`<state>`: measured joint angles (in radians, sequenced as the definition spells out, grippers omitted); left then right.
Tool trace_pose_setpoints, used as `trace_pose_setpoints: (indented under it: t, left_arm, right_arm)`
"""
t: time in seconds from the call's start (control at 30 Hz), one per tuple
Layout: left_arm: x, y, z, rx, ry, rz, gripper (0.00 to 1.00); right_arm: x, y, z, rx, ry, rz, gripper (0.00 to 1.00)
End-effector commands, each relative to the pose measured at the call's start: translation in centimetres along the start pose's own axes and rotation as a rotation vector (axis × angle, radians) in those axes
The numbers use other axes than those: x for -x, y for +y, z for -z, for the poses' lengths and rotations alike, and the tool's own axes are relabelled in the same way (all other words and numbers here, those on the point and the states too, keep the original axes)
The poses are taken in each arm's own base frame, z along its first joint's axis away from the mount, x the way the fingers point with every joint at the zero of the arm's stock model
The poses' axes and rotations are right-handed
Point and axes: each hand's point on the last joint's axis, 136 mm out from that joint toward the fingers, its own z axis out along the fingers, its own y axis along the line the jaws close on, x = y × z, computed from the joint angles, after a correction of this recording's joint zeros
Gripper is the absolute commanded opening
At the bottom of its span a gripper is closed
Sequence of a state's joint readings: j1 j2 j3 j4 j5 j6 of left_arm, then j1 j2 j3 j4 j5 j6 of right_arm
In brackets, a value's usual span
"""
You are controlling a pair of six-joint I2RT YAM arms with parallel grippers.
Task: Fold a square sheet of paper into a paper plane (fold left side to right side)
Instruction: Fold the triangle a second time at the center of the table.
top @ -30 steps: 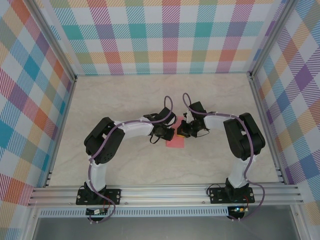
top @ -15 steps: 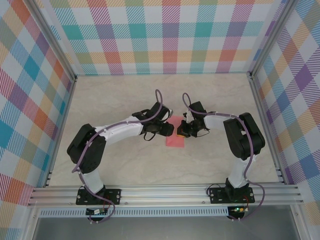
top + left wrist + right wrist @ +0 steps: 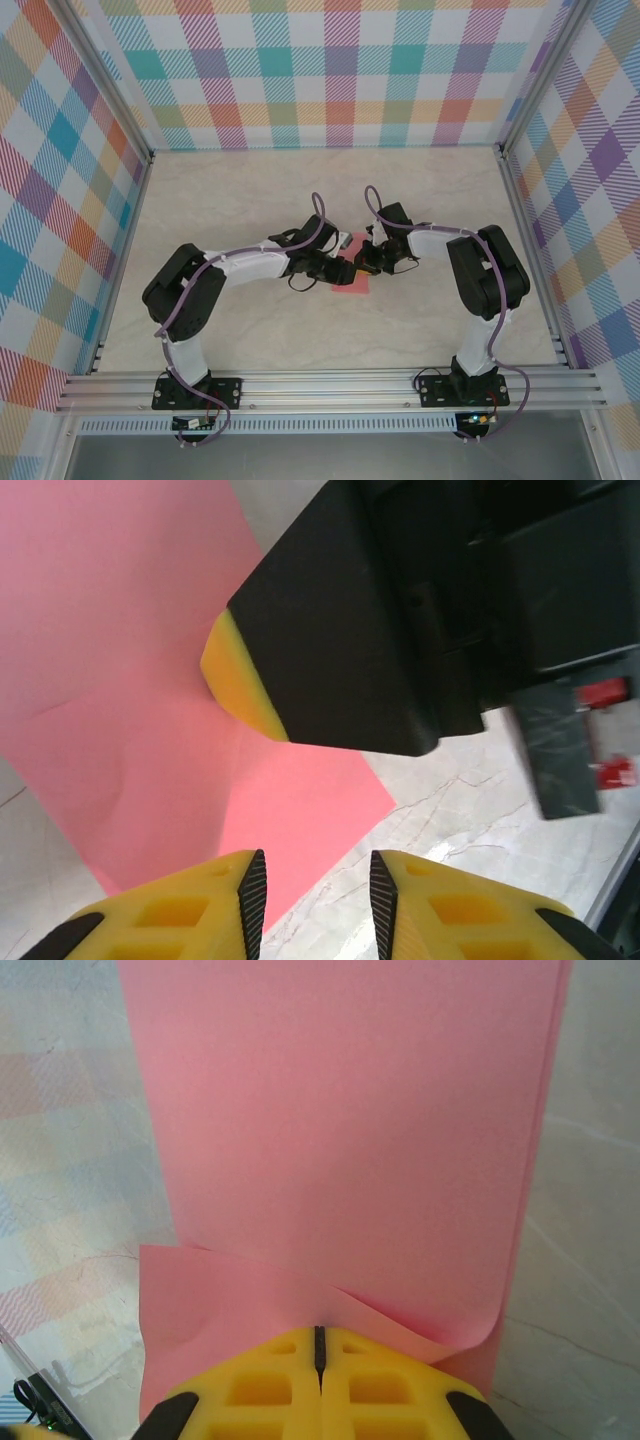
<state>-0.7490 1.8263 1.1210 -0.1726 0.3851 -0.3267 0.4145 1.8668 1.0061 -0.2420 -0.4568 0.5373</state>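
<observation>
Marbled table (image 3: 450,200), plaid walls (image 3: 340,70). The square sheet of paper (image 3: 352,285) is laid at mid-table, creased, with one edge curled upward. The right gripper (image 3: 320,1348) is pressed together and its tip is set on the sheet; whether paper is nipped cannot be told. The left gripper (image 3: 318,892) is held slightly spread, with nothing between, over the sheet's corner.

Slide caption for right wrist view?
Shut right fingers pressing the pink paper onto the table, paper curling at their tips.
</observation>
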Motion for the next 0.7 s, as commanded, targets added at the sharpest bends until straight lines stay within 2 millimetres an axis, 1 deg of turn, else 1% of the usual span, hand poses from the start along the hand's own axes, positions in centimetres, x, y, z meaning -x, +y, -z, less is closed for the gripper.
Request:
trace_pose_setpoints:
  t: [0.0,0.23,0.43,0.67]
  left_arm:
    - [-1.1,0.9,-0.9,0.001,0.029,0.026,0.34]
    - [-2.8,2.8,-1.6,0.058,0.061,0.051,0.32]
    - [-4.0,3.9,-2.0,0.091,0.081,0.065,0.31]
    - [-4.9,4.9,-1.7,0.135,0.09,0.074,0.28]
  right_arm:
    - [-0.8,-1.5,-0.8,-0.064,0.035,-0.009,0.05]
    - [-0.8,-1.6,-0.7,-0.073,0.037,-0.005,0.05]
    - [-0.8,-1.5,-0.7,-0.073,0.036,-0.002,0.05]
    - [-0.6,-1.2,-0.5,-0.071,0.034,0.009,0.05]
